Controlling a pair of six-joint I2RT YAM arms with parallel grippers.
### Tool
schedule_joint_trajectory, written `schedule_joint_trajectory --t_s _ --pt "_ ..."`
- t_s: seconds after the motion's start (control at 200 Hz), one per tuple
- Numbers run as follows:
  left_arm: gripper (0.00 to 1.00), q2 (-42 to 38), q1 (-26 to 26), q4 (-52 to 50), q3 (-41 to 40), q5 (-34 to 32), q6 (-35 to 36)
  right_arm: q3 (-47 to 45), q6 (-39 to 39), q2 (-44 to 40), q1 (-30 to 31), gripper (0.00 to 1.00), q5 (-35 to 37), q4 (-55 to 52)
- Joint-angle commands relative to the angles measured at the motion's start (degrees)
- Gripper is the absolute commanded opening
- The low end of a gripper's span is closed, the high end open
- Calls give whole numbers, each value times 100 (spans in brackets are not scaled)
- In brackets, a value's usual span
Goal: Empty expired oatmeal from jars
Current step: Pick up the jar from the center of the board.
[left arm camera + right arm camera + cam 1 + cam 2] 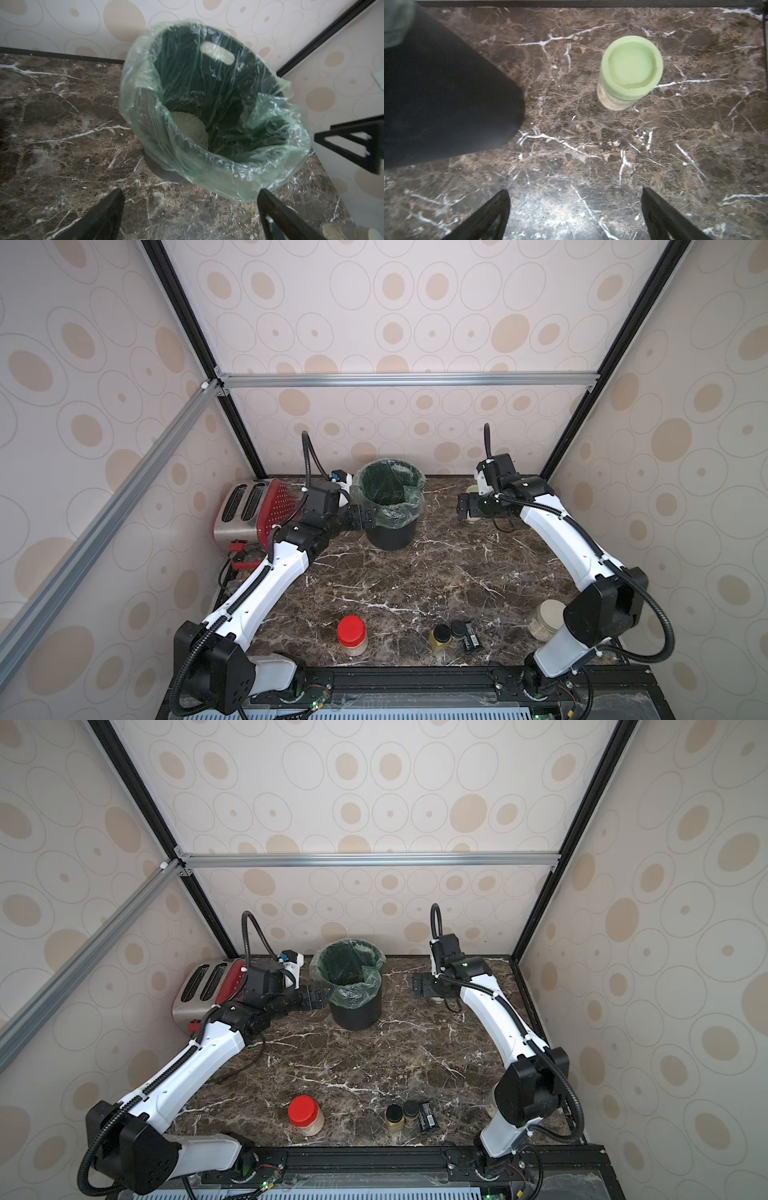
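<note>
Right pincer [575,192] hangs over the counter [571,145] with its jaws wide apart and empty; the green-lidded jar [631,68] stands upright just ahead of it, lid on, not between the jaws. Left pincer [191,192], likewise spread and empty, faces the bin [228,72], where oatmeal [189,128] lies at the bottom. Of the other jars, the red-lidded jar [352,635] sits nearer the left arm, the beige-lidded jar [546,620] by the right arm's base

Soft, even light, barely a shadow on the worktop [415,580] — wrist views smear at their edges, pale glare in the right one.
</note>
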Motion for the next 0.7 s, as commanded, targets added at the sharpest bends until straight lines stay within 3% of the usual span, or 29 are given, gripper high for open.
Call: schedule_joint_trajectory --t_s 0.0,0.285,0.536,0.696 --pt "99 -109 -63 29 -26 181 151 416 -298 495 -262 100 550 -240" --pt "99 350 -73 492 91 708 36 1774 -390 1946 -604 100 591 -433" --pt "99 507 -83 614 180 737 -25 2866 -373 2915 -638 100 243 -628" --pt "99 561 -90 644 198 715 -33 3348 -456 3415 -638 100 495 -900"
